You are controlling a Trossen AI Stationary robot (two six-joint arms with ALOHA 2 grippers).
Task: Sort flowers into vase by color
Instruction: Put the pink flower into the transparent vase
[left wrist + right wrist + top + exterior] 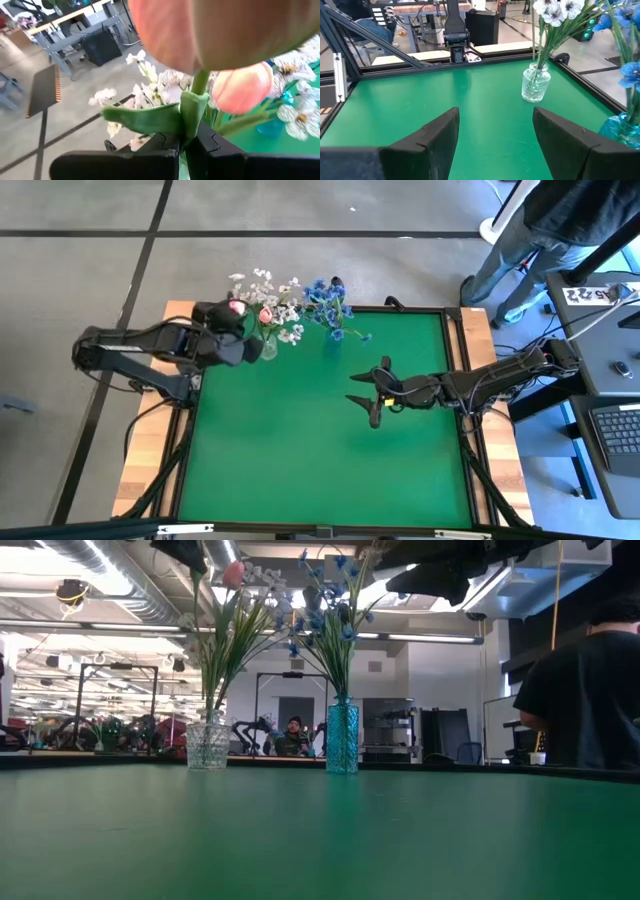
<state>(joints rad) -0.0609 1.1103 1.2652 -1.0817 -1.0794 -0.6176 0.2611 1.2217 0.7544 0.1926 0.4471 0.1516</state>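
- Pink tulip (165,30): bloom blurred, cut by left wrist picture's upper edge; stem base hidden between left gripper (182,150) fingers.
- Clear vase (268,348), high view: in view just right of the left gripper, below the blossoms.
- Person (545,230) beyond the clear vase's table: cut by frame edge.
- Blue vase (625,131): cropped at corner.

A person (540,230) stands off the table's (320,470) far right corner, beside a desk with a keyboard (612,430).
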